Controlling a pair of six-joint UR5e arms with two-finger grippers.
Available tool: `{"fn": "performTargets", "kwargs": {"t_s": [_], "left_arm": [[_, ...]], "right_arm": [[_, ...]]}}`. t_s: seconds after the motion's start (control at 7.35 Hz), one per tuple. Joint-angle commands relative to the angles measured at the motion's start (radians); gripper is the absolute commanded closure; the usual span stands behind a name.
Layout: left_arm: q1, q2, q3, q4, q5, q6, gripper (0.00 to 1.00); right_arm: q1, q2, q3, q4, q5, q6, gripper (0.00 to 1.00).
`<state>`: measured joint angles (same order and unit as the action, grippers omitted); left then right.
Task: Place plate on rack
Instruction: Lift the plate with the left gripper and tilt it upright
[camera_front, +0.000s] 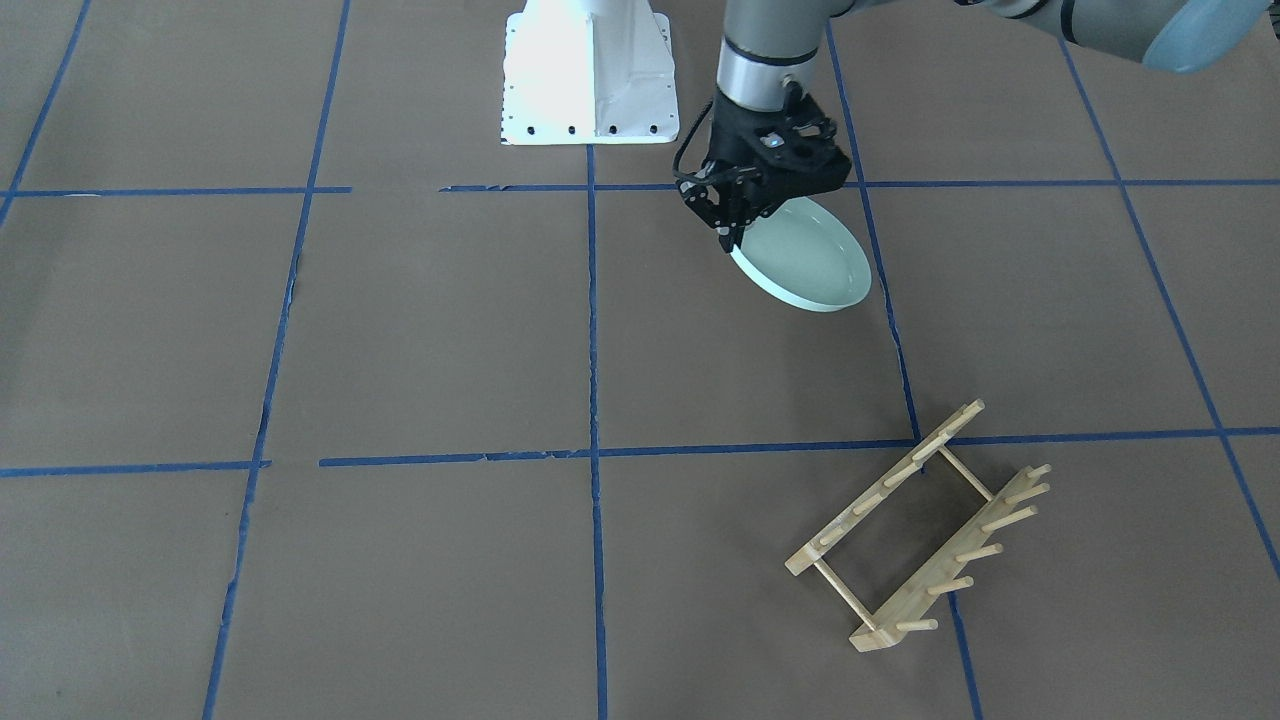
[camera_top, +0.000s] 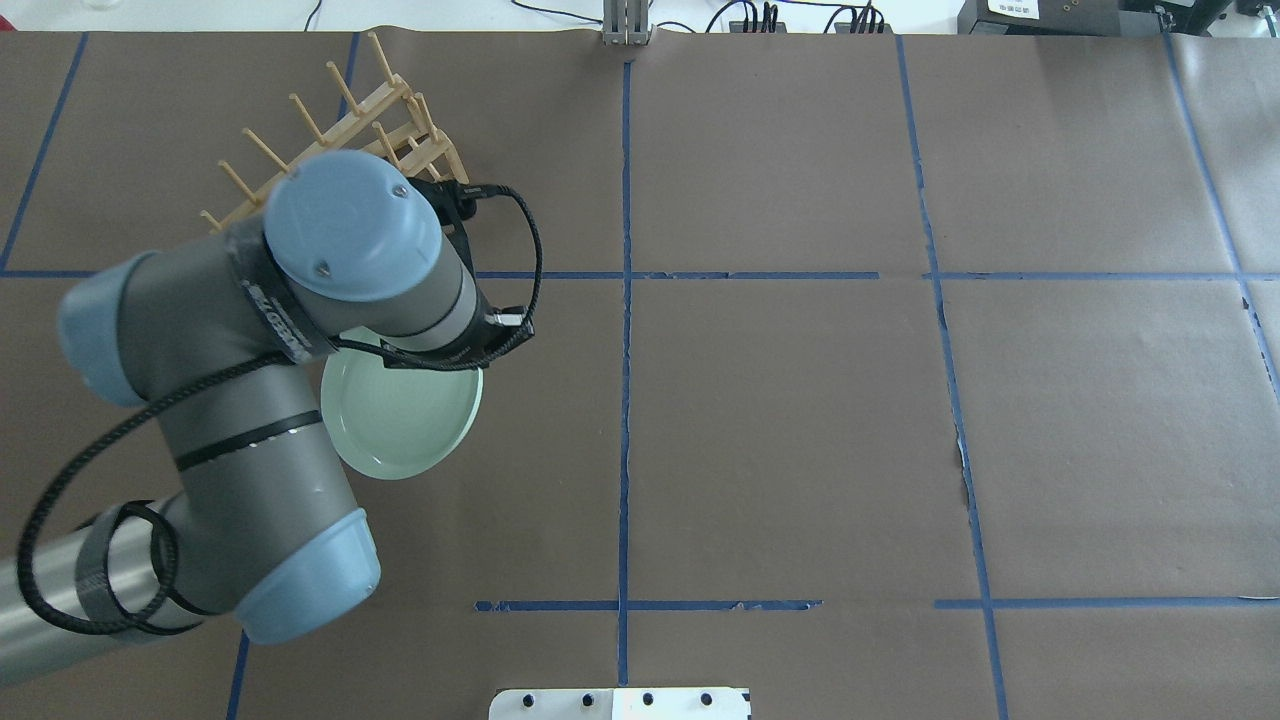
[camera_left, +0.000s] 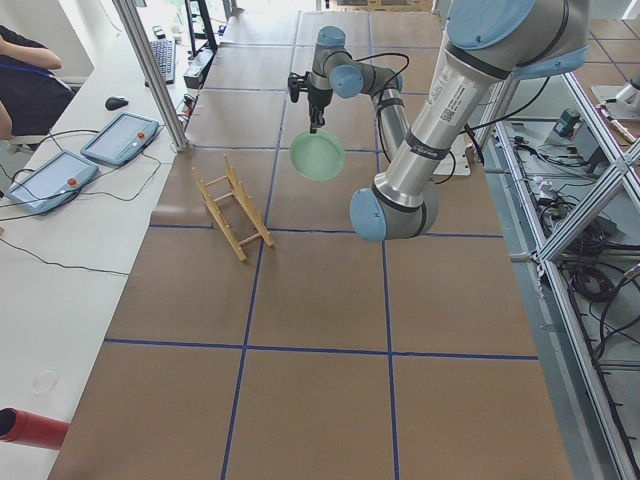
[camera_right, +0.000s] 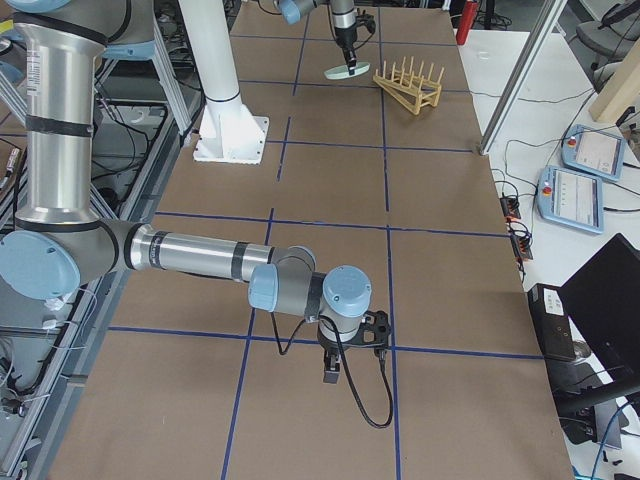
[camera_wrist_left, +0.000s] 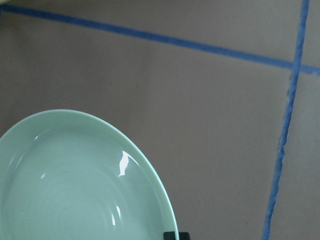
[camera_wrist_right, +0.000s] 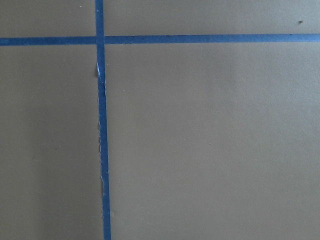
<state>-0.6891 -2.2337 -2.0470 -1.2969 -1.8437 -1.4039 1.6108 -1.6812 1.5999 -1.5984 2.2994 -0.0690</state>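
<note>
The pale mint-green plate (camera_front: 810, 260) hangs tilted above the table, held by its rim. My left gripper (camera_front: 733, 238) is shut on that rim. The plate also shows in the overhead view (camera_top: 400, 425), partly under my left wrist, and fills the lower left of the left wrist view (camera_wrist_left: 75, 185). The light-wood rack (camera_front: 920, 530) stands on the table apart from the plate, towards the operators' side; in the overhead view the rack (camera_top: 330, 125) is partly hidden by my left arm. My right gripper (camera_right: 335, 365) hovers low over the table far from both; I cannot tell whether it is open or shut.
Brown paper with blue tape lines covers the table (camera_front: 450, 330). The white robot base (camera_front: 590, 75) stands at the robot's side of the table. The right wrist view shows only paper and tape (camera_wrist_right: 102, 125). Tablets (camera_left: 125, 135) lie on a side desk beyond the rack.
</note>
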Motion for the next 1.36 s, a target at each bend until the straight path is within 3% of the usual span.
{"fn": "performTargets", "kwargs": {"t_s": [0.0,0.41,0.82,1.22], "left_arm": [[-0.183,-0.007,-0.087,-0.094,-0.122,-0.012,1.00],[-0.352,0.084,-0.066,-0.553,-0.210,-0.062,1.00],[-0.380,0.167,0.233,-1.235,-0.207,-0.269,1.00],[-0.418,0.169,0.446,-1.575,-0.193,-0.308,1.00]], "right_arm": [[0.000,0.000,0.000,0.000,0.000,0.000,0.00],[0.000,0.000,0.000,0.000,0.000,0.000,0.00],[0.000,0.000,0.000,0.000,0.000,-0.002,0.00],[0.000,0.000,0.000,0.000,0.000,-0.002,0.00]]}}
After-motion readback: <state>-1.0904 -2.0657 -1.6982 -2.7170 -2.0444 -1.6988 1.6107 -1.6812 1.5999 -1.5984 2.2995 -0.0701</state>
